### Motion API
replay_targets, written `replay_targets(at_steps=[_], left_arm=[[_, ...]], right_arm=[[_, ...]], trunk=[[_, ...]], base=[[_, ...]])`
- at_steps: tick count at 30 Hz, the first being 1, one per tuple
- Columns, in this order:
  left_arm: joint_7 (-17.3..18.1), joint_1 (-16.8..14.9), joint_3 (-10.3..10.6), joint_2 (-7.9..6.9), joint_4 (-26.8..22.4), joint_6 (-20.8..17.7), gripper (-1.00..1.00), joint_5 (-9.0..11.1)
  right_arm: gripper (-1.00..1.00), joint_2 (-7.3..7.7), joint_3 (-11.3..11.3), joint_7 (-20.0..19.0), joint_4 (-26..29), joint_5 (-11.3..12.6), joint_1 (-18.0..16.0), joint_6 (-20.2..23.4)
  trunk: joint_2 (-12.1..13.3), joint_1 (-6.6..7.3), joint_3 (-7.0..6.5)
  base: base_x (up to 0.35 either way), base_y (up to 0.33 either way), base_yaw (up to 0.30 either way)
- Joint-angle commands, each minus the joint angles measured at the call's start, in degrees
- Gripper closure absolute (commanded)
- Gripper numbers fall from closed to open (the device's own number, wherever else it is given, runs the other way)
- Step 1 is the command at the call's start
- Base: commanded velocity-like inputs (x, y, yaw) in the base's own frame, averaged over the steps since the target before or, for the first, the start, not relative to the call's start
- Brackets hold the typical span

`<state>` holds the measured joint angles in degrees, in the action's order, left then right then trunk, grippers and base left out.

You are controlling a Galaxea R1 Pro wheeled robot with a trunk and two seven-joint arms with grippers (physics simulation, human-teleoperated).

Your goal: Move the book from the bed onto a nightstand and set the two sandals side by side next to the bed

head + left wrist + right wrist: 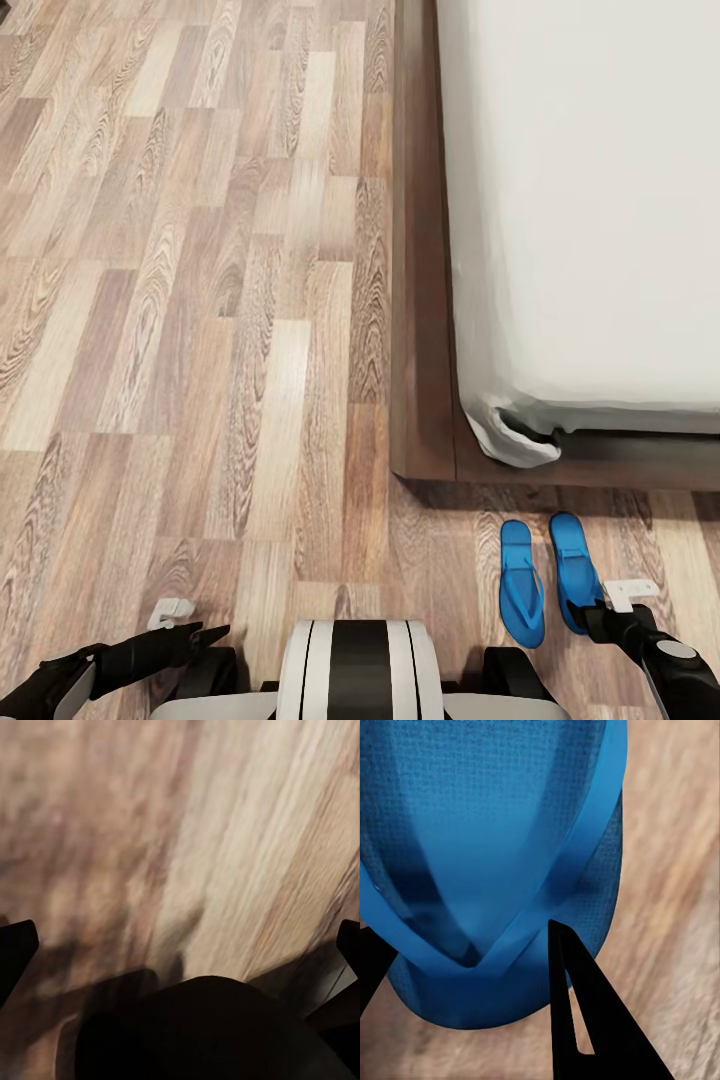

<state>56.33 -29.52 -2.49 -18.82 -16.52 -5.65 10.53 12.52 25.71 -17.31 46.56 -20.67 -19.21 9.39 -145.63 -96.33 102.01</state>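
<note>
Two blue sandals lie side by side on the wood floor, just off the bed's near corner: the left sandal (522,585) and the right sandal (574,568). My right gripper (612,603) is open at the near end of the right sandal. Up close, that sandal (502,825) and its V strap sit between the spread black fingers (585,1020). The bed (425,300) has a dark wooden frame and a white mattress (590,200). My left gripper (190,622) hangs open over bare floor, with nothing between its fingers (15,952). The book and the nightstand are out of view.
Wood-plank floor (200,300) spreads wide to the left of the bed. A rumpled sheet corner (515,435) hangs over the bed frame's near corner. My own base (355,665) takes up the bottom middle of the head view.
</note>
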Motion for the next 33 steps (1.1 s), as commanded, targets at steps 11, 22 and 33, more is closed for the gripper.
replay_targets(at_steps=[11,22,33], left_arm=[[0.27,-0.01,-0.24,0.01,0.0,-0.59,-1.0,0.11],[0.27,0.0,-0.24,0.01,0.0,-0.59,-1.0,0.11],[0.19,-0.01,-0.24,0.01,0.0,-0.59,-1.0,0.11]], right_arm=[[1.0,-0.04,0.21,-0.44,0.11,-0.51,-0.01,0.19],[1.0,-0.04,0.21,-0.44,0.11,-0.51,-0.01,0.19],[1.0,-0.06,0.21,-0.44,0.11,-0.51,-0.01,0.19]], trunk=[[-0.01,0.01,0.03],[-0.01,0.01,0.03],[-0.01,0.01,0.03]], base=[[-0.111,0.0,0.0],[-0.001,0.056,0.0],[0.0,0.002,0.0]])
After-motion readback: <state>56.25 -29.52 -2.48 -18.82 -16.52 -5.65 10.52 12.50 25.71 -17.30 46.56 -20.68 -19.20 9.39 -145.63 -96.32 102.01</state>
